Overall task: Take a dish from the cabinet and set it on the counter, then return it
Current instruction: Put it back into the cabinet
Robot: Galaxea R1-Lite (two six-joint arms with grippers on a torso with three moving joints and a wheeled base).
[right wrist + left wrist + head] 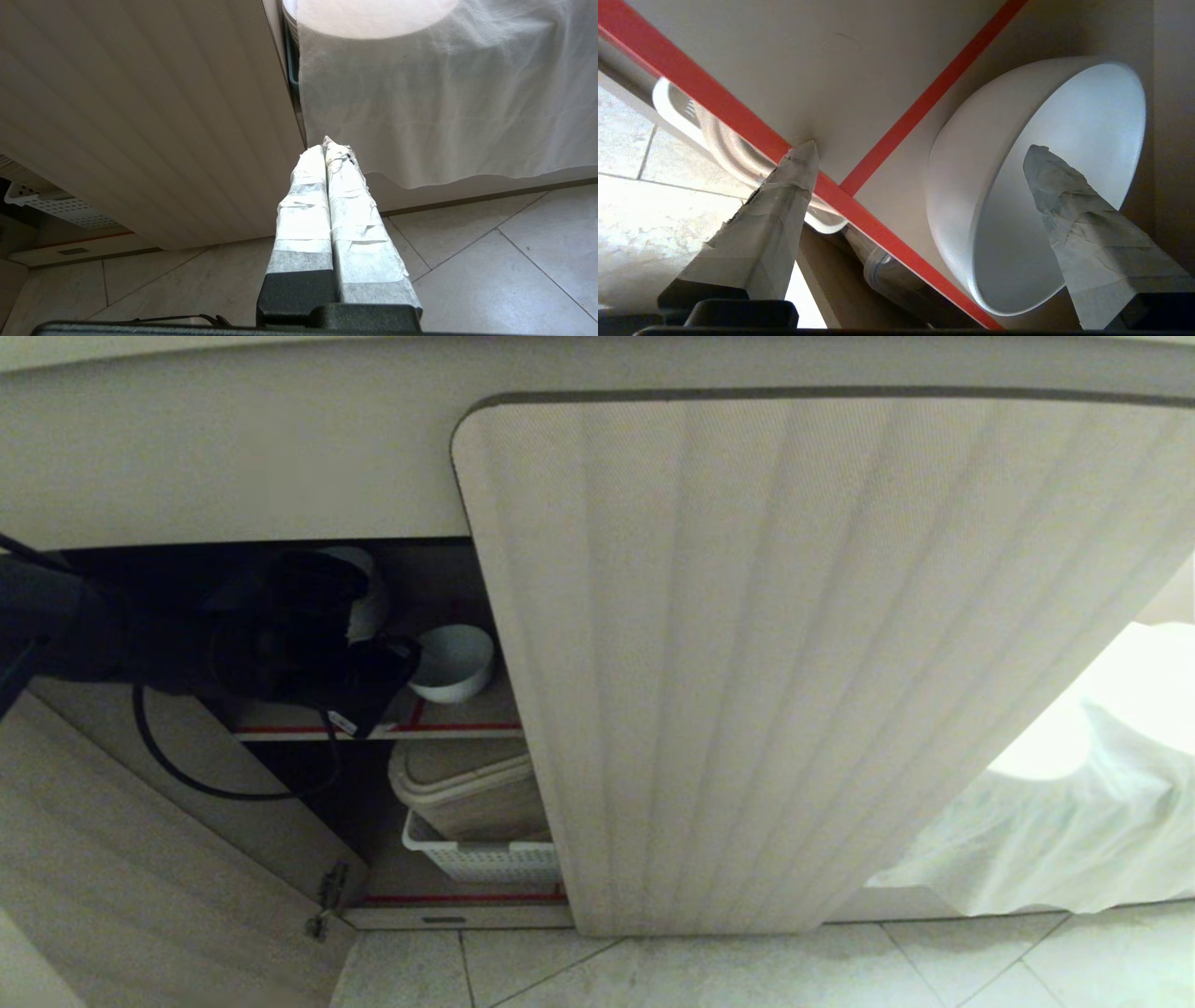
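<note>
dish point(454, 661): small plain white round bowl, deep, empty | pose: upright on upper shelf, mouth up | cabinet point(803, 653): low beige, ribbed doors, left door swung open, dark interior, red-edged shelves | dish sits near shelf's front edge, just beside the closed door's edge

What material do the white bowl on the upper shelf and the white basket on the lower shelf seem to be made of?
The bowl looks like glazed ceramic: a smooth, even white wall with a soft sheen and a thick rim. A hard plastic cannot be ruled out. The basket looks like moulded plastic: its white wall is pierced with a regular grid of small holes and has a rolled rim.
</note>
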